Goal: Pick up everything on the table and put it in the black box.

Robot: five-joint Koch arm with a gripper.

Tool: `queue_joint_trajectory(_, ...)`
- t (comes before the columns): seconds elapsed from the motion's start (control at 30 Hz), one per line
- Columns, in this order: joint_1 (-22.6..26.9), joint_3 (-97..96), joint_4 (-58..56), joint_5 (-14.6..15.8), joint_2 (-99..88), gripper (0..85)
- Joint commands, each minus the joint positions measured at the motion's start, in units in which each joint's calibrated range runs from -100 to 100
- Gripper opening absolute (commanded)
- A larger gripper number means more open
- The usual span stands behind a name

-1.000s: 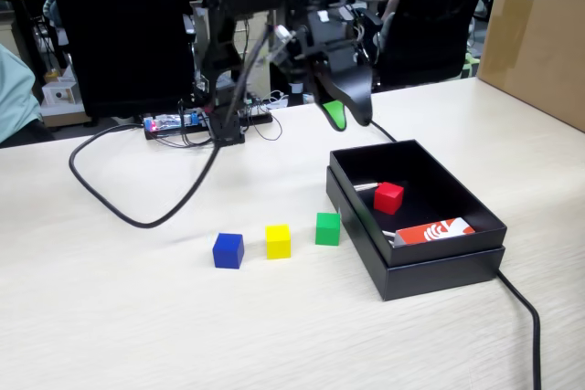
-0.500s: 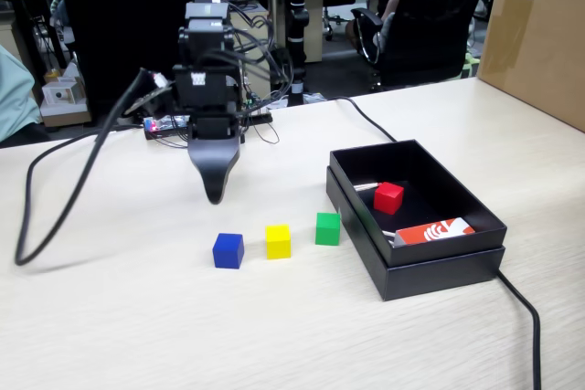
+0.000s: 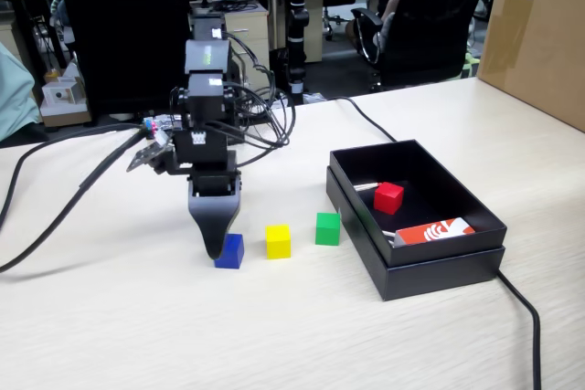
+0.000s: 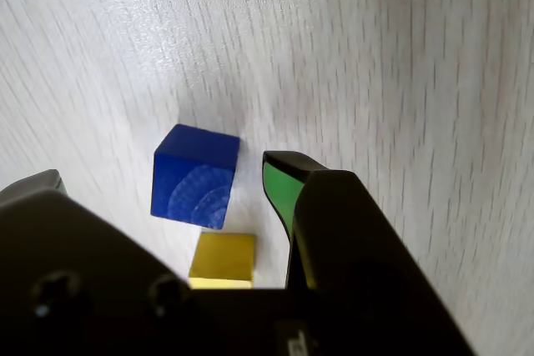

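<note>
On the pale table (image 3: 302, 326) a blue cube (image 3: 230, 250), a yellow cube (image 3: 278, 240) and a green cube (image 3: 327, 228) stand in a row. My gripper (image 3: 218, 246) points down at the blue cube, its tip at the cube's left side. In the wrist view the gripper (image 4: 158, 179) is open. The blue cube (image 4: 195, 177) lies between its jaws, nearer the green-padded finger (image 4: 279, 183), and nothing touches it. The yellow cube (image 4: 222, 258) shows just below it in that view. A red cube (image 3: 388, 197) lies inside the black box (image 3: 439, 273) at the right.
An orange-and-white card (image 3: 435, 230) lies in the box beside the red cube. Black cables (image 3: 55, 221) loop over the table's left side, and another cable (image 3: 528, 321) runs along the right. A brown carton (image 3: 539, 38) stands at the far right.
The arm swung left from above the box's far edge and came down. Its open jaws now sit around the blue cube. None of the cubes has moved.
</note>
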Motion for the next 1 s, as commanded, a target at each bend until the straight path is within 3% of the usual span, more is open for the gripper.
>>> queue_joint_trajectory(0.0, 0.4, 8.1, 0.4, 0.3, 3.4, 44.8)
queue_joint_trajectory(0.27, 1.0, 10.4, 0.4, 0.4, 9.3, 38.4)
queue_joint_trajectory(0.4, 0.9, 11.3, 0.4, 0.8, 8.1, 10.6)
queue_joint_trajectory(0.43, 0.9, 11.2, 0.4, 0.8, 7.4, 9.3)
queue_joint_trajectory(0.67, 3.2, 4.4, -0.2, 0.6, -17.6, 9.3)
queue_joint_trajectory(0.83, 9.8, -1.4, -0.4, 0.7, -34.7, 9.4)
queue_joint_trajectory(0.97, 16.1, -2.5, -0.3, 1.7, -37.8, 9.6)
